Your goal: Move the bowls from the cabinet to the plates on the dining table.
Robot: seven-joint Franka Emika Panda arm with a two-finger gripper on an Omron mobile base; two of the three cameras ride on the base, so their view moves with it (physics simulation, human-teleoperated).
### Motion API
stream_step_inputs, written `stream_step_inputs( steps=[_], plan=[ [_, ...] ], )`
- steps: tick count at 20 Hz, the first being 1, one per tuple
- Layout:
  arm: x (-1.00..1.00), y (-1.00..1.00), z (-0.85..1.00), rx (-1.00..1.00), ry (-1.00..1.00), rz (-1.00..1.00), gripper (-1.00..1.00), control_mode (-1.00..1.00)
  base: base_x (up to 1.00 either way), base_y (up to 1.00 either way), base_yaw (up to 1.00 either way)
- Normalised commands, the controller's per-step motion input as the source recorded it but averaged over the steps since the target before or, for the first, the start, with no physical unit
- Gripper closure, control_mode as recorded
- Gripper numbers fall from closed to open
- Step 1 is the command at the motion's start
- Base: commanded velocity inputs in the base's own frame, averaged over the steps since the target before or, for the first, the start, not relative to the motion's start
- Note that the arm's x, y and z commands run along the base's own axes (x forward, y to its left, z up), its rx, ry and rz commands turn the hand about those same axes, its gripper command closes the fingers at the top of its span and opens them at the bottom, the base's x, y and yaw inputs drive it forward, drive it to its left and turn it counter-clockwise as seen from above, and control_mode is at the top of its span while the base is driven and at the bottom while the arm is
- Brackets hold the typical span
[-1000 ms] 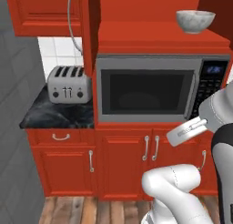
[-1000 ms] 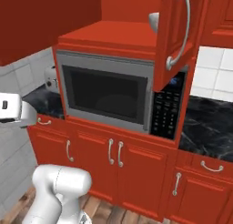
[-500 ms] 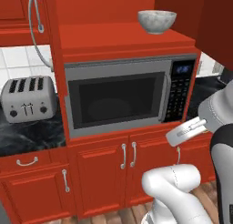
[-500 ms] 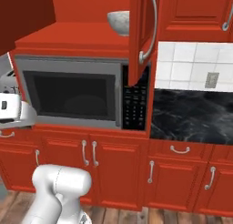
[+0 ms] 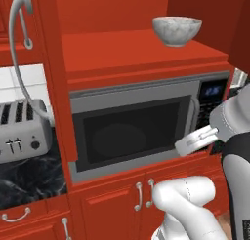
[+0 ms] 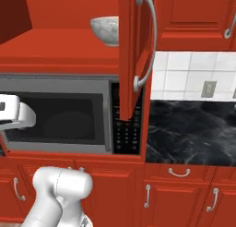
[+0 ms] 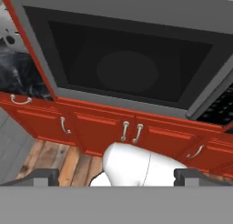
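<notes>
White grey-marbled bowl (image 5: 177, 30); deep, round | on red cabinet shelf (image 5: 132, 51)

Two base cameras face the microwave (image 5: 132, 136) closely from left and right — sharing it; the hand camera looks down at its door.

**Red kitchen, dark stone, pale tile**

Built-in steel microwave (image 5: 132, 131) with dark glass door, set between red panelled fronts. Below, red lower doors (image 7: 95, 127) with small silver handles. Black veined counter (image 6: 191, 131) alongside, white tiled wall (image 6: 184, 76) above with a grey outlet (image 6: 208, 88). Silver toaster (image 5: 22, 131) on the counter. Wood plank floor (image 7: 63, 161).
</notes>
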Motion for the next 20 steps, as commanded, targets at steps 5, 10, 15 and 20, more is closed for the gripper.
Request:
stream_step_inputs(
  steps=[5, 10, 15, 20],
  plan=[
    [0.00, 0.00, 0.00, 0.00, 0.00, 0.00, -1.00, 1.00, 0.71, 0.03, -0.12],
    [0.00, 0.00, 0.00, 0.00, 0.00, 0.00, -1.00, 1.00, 0.23, 0.03, -0.08],
    [0.00, 0.00, 0.00, 0.00, 0.00, 0.00, -1.00, 1.00, 0.00, 0.00, 0.00],
    [0.00, 0.00, 0.00, 0.00, 0.00, 0.00, -1.00, 1.00, 0.00, 0.00, 0.00]
  ],
)
